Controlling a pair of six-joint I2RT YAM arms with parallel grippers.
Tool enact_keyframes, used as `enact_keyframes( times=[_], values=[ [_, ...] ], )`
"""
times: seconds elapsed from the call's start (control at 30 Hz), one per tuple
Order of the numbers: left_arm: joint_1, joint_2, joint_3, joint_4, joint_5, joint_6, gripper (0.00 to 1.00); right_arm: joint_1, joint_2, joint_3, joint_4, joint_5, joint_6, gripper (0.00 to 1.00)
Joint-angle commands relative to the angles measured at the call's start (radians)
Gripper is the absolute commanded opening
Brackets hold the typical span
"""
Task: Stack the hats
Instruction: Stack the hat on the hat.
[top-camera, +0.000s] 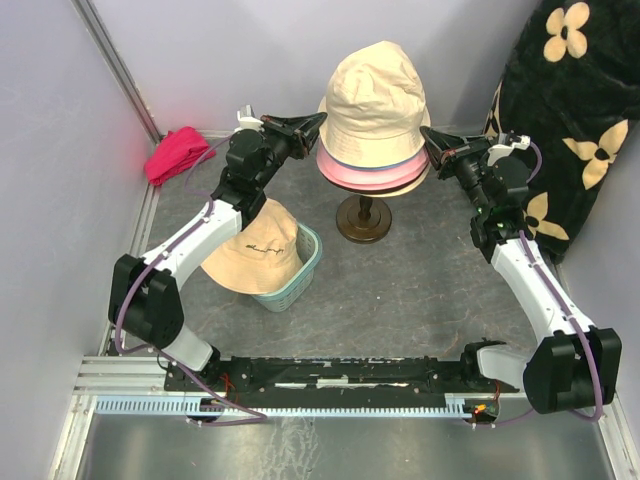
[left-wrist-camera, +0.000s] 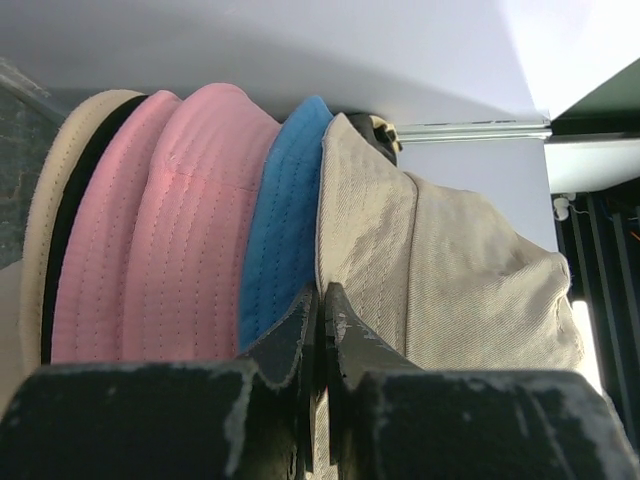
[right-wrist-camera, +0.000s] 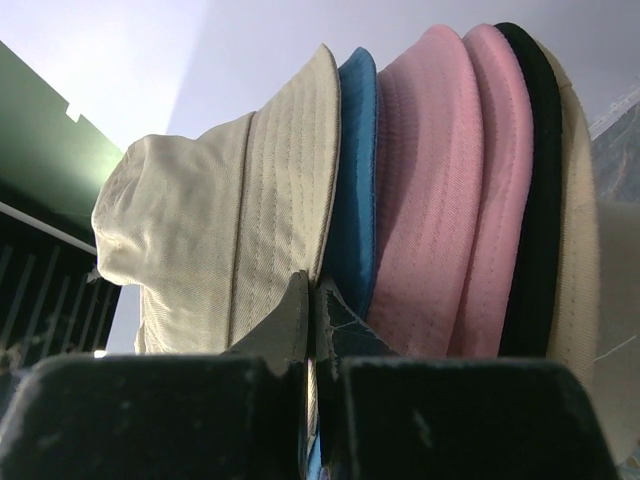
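Both arms are at the hat stack (top-camera: 372, 150) on the stand (top-camera: 363, 222), mid tabletop (top-camera: 420, 290). The left fingers (top-camera: 300, 125) and right fingers (top-camera: 445, 150) are each pinched narrow on the brim of the top beige hat (top-camera: 375, 95), on opp. sides.

Wrist views agree: the brim edge runs straight in between each pair. Under it you can see the blue (left-wrist-camera: 285, 230), pink (left-wrist-camera: 170, 230) and black (left-wrist-camera: 75, 220) brims, nested tight.

The key relation is that the brim sits flat across the stack's upright axis, so the fingers come in from the sides, w/ the blue brim touching just below the grip. My guess is the hat's seated and needs letting go. Open outward, away from the crown, so you don't drag the blue one.

A second beige hat (top-camera: 255, 250) lies in the teal basket (top-camera: 305, 270), front-left of the stand and right under the left arm's forearm. The left arm is far nearer, so use it.

- **Room:** open tabletop in front of the stand and to its right.
- **Tight on the left:** wall and red cloth (top-camera: 175, 152) at the back left.
- **Tight on the right:** the black flowered fabric (top-camera: 570, 120) is close behind the right wrist.
- **Stand:** narrow base, so prob. tippy.
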Motion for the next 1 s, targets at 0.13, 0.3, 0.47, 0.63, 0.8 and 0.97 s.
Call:
enact_keyframes(
  times=[0.13, 0.3, 0.47, 0.63, 0.8, 0.97],
  values=[
    [-0.004, 0.051, -0.049, -0.338, -0.014, 0.093, 0.03, 0.007, 0.032, -0.043, -0.303, -0.034, -0.105, 0.01],
    [-0.003, 0.037, -0.033, -0.311, -0.031, 0.114, 0.08, 0.005, 0.015, 0.018, -0.320, -0.026, -0.146, 0.01],
    [-0.004, 0.035, -0.003, -0.326, -0.035, 0.136, 0.26, 0.001, 0.001, 0.058, -0.323, -0.013, -0.169, 0.15],
    [-0.003, 0.035, 0.017, -0.334, -0.036, 0.149, 0.31, -0.002, 0.008, 0.081, -0.289, -0.021, -0.167, 0.26],
    [-0.004, 0.016, 0.018, -0.346, -0.070, 0.156, 0.34, -0.007, -0.003, 0.109, -0.307, -0.022, -0.196, 0.40],
    [0.002, 0.006, 0.037, -0.367, -0.096, 0.173, 0.38, -0.032, -0.030, 0.143, -0.356, -0.022, -0.235, 0.47]
  ],
)
